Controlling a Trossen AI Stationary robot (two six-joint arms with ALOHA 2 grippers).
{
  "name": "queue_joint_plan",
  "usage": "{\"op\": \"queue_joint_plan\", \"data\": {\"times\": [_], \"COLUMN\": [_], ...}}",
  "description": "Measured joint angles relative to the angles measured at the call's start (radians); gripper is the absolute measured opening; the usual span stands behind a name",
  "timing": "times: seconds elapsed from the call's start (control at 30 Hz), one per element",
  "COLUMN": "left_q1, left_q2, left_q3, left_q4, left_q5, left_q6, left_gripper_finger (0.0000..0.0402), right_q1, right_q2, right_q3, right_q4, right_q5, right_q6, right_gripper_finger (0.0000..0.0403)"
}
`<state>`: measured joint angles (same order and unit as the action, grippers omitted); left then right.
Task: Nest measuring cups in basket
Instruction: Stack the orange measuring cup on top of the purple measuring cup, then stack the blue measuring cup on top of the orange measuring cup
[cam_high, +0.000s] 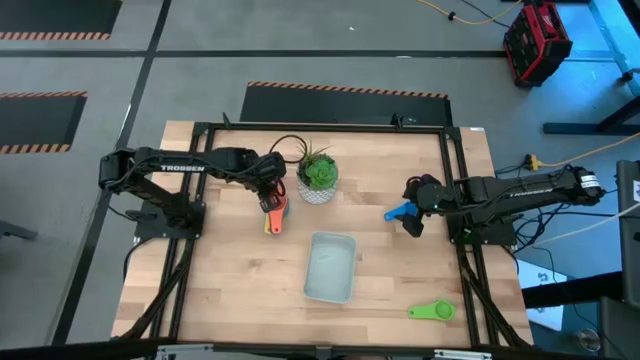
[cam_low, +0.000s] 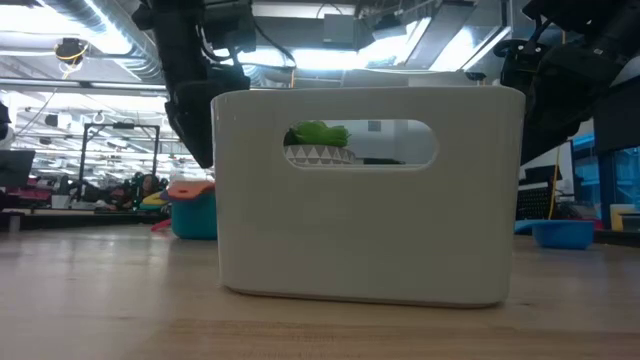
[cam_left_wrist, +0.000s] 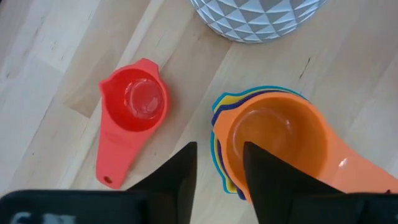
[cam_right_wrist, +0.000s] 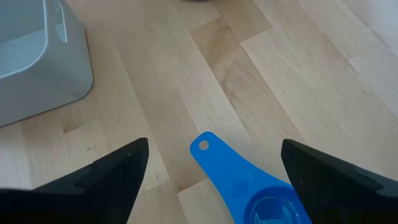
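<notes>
Mostly nested cups (cam_left_wrist: 273, 140) — orange topmost

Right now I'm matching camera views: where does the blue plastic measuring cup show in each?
High view: blue plastic measuring cup beside the right gripper.
Low view: far right.
Left wrist view: absent.
Right wrist view: between the open fingers.
Shared landmark: pale grey-blue basket.

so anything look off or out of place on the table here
Nothing is spilled or damaged. The basket is empty; cups are scattered. The green cup lies alone near the front edge, far from both the left gripper over the orange stack and the right gripper over the blue cup.
</notes>
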<state>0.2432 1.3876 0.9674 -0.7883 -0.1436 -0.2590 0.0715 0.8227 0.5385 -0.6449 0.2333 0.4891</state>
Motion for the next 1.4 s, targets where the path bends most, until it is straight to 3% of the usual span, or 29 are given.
{"op": "queue_joint_plan", "data": {"times": [0.17, 0.47, 0.7, 1.1, 1.4], "left_q1": [0.0, -0.001, -0.001, -0.001, -0.001], "left_q2": [0.0, 0.0, 0.0, 0.0, 0.0], "left_q3": [0.0, 0.0, 0.0, -0.001, -0.001], "left_q4": [0.0, -0.001, -0.001, 0.0, 0.0], "left_q5": [0.0, 0.0, 0.0, 0.0, 0.0], "left_q6": [-0.001, -0.001, -0.001, -0.001, -0.001], "left_gripper_finger": [0.0147, 0.0149, 0.0149, 0.0147, 0.0147], "right_q1": [0.0, -0.021, -0.095, -0.285, -0.395], "right_q2": [0.0, 0.0, 0.0, 0.07, 0.202], "right_q3": [0.0, 0.001, 0.072, 0.078, 0.077], "right_q4": [0.0, -0.01, -0.242, -0.338, -0.342], "right_q5": [-0.01, -0.074, -0.053, 0.038, -0.018], "right_q6": [0.004, 0.096, 0.142, 0.029, -0.047], "right_gripper_finger": [0.037, 0.037, 0.037, 0.0353, 0.0343]}}
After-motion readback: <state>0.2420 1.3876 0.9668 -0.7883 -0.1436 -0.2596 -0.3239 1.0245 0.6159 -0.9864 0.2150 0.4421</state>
